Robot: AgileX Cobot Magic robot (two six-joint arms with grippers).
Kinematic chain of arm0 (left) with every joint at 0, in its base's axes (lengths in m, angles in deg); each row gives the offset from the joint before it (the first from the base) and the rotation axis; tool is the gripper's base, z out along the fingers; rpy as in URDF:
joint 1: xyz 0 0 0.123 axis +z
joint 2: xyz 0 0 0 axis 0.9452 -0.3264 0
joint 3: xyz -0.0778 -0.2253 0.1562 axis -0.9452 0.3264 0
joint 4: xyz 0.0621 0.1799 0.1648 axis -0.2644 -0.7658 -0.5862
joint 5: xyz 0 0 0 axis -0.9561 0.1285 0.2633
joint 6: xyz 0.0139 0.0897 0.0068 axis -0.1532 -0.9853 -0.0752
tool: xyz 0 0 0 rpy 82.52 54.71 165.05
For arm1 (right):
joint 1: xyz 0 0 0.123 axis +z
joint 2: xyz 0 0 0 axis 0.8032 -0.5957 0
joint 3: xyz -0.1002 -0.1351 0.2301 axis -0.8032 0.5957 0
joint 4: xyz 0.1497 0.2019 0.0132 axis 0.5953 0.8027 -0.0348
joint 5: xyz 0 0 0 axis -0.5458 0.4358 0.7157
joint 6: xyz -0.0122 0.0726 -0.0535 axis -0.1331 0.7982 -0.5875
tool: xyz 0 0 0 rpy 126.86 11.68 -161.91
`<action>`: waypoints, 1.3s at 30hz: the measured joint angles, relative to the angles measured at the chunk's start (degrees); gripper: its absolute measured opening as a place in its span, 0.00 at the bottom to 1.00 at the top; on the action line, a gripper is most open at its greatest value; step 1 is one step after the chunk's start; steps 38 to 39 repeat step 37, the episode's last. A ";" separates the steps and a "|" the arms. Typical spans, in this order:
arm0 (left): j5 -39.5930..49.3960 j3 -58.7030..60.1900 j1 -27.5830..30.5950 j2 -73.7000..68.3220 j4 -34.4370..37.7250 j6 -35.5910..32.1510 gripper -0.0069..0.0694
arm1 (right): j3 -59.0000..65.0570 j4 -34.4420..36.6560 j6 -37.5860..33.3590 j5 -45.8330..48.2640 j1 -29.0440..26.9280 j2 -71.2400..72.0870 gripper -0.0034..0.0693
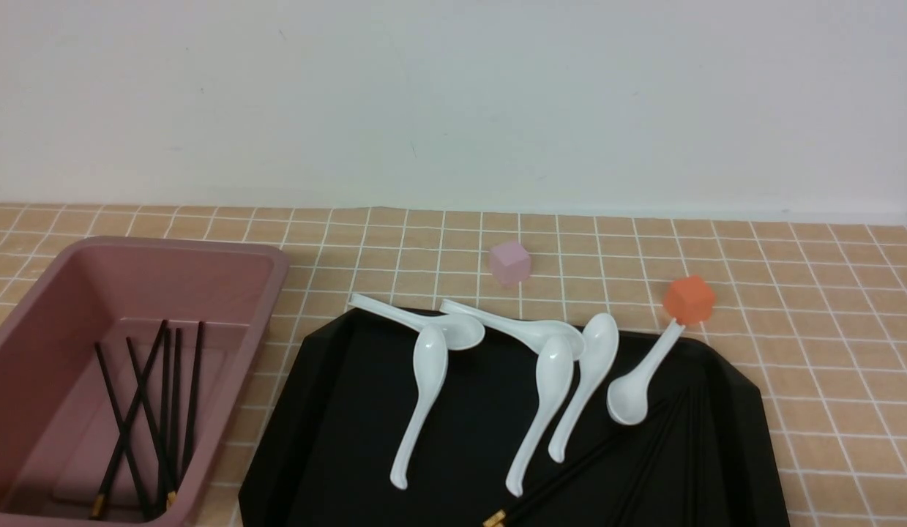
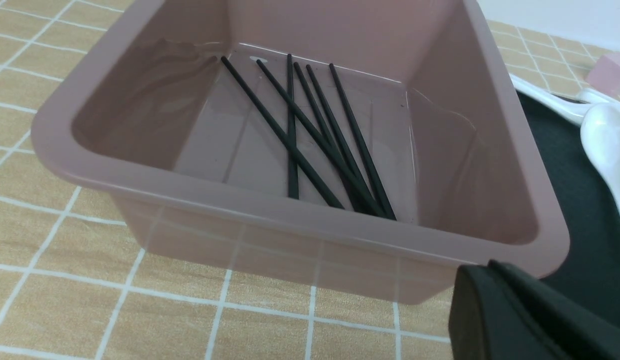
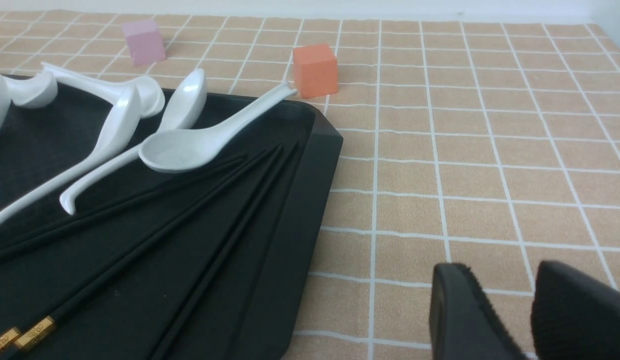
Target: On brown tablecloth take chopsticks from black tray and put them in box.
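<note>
The jaws of the left gripper (image 2: pixel 520 310) are pressed together with no gap and hold nothing; only their dark tip shows in the left wrist view, just outside the near corner of the box (image 2: pixel 495 125). The jaws of the right gripper (image 3: pixel 527 310) stand a little apart, with a narrow strip of cloth visible between the two black fingers (image 3: pixel 460 310), and nothing is between them. This gripper hangs over the brown tablecloth (image 3: pixel 490 150), beside the right edge of the black tray (image 3: pixel 299 200) and not touching it.

The box stands on the cloth at the left of the tray, very near to it. Inside it lie six chopsticks (image 2: pixel 310 135) on the bottom, crossing each other in a loose bundle; their gold ends point toward the robot in the front view.

More chopsticks (image 3: pixel 204 210) are on the right part of the tray, spread like a fan, with the gold ends at the near edge. How many they are I cannot tell, because black lies on black.

Six white spoons (image 1: pixel 424 395) lie on the tray too. The bowl of the rightmost spoon (image 3: pixel 189 147) rests on the far tips of the sticks, and its handle reaches over the rim and touches the orange cube (image 3: pixel 315 70). A pink cube (image 1: pixel 510 262) stands on the cloth behind the tray, apart from it.
</note>
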 joint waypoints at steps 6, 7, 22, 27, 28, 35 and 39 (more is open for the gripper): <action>0.01 0.00 0.00 0.00 0.00 0.00 0.11 | 0.00 0.00 0.00 0.00 0.00 0.00 0.38; 0.01 0.00 0.00 0.00 0.00 0.00 0.11 | 0.00 0.00 0.00 0.00 0.00 0.00 0.38; 0.01 0.00 0.00 0.00 0.00 0.00 0.12 | 0.00 0.00 0.00 0.00 0.00 0.00 0.38; 0.01 0.00 0.00 0.00 0.00 0.00 0.13 | 0.00 0.00 0.00 0.00 0.00 0.00 0.38; 0.01 0.00 0.00 0.00 0.00 0.00 0.13 | 0.00 0.00 0.00 0.00 0.00 0.00 0.38; 0.01 0.00 0.00 0.00 0.00 0.00 0.13 | 0.00 0.00 0.00 0.00 0.00 0.00 0.38; 0.01 0.00 0.00 0.00 0.00 0.00 0.13 | 0.00 0.00 0.00 0.00 0.00 0.00 0.38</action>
